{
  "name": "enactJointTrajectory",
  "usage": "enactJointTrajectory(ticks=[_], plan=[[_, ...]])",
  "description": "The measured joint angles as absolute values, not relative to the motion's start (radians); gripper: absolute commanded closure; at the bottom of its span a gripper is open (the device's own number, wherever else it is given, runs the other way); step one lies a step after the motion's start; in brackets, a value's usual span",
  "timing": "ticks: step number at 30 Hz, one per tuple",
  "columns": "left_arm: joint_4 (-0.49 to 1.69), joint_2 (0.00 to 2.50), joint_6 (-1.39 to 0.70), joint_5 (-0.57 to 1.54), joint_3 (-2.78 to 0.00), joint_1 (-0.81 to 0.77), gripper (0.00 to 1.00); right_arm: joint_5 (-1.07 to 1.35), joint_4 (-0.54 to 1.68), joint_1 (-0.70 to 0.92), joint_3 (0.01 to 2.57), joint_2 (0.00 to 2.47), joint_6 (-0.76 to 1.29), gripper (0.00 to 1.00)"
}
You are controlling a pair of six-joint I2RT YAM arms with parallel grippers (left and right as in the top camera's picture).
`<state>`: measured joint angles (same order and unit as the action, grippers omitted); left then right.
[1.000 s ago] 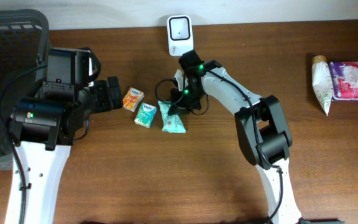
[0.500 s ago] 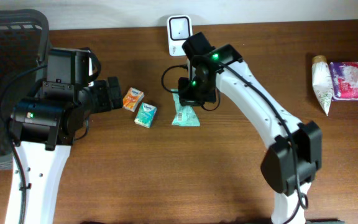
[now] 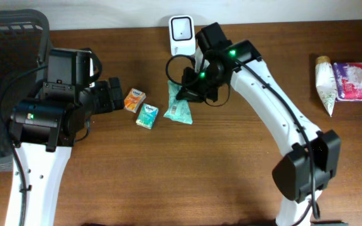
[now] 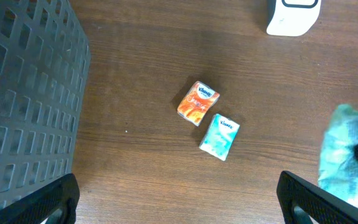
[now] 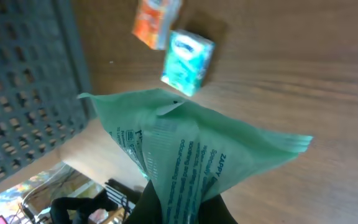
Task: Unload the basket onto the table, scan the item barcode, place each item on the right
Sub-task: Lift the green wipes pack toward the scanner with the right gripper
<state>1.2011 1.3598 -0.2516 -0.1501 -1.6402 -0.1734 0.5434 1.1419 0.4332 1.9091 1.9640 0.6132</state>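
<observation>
- Your right claw (image 3: 192,86) is pinched tight on the top end of the green packet (image 3: 180,107). The packet hangs from it over the table (image 3: 231,176), in front of the white scanner (image 3: 181,32).
- The relation to watch: the scanner sits just behind that claw, at the far edge of the table. The packet trails off the opposite way, toward you.
- The packet's long axis runs roughly from the scanner side to the near side, with the free end swung slightly left.
- From the right wrist, the packet (image 5: 185,155) fans out below the grip with small print facing the camera. No barcode can be picked out there.
- Your left claw (image 3: 115,94) is spread wide and holds nothing. It sits beside the orange pack (image 3: 134,99) and the teal pack (image 3: 147,115), with the basket (image 3: 5,37) behind it.
- The right arm is clearly the nearer one to the scanner; the left is well apart from it.
- As a judgement, you'll need to tip or turn the packet so its coded face meets the scanner window, because the body points away from it.
</observation>
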Motion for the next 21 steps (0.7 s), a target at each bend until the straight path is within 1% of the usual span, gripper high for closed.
enactJointTrajectory(ticks=[4,8,21], plan=[[1.2,1.36,-0.252,-0.15,-1.64,-0.173,0.01,0.521,1.063,0.433,1.909,1.825,0.558,0.96],[1.201,1.36,-0.252,-0.15,-1.64,-0.173,0.01,0.432,1.034,0.433,1.911,1.703,0.488,0.96],[1.201,1.36,-0.252,-0.15,-1.64,-0.173,0.01,0.392,1.043,0.433,1.911,1.689,0.467,0.96]])
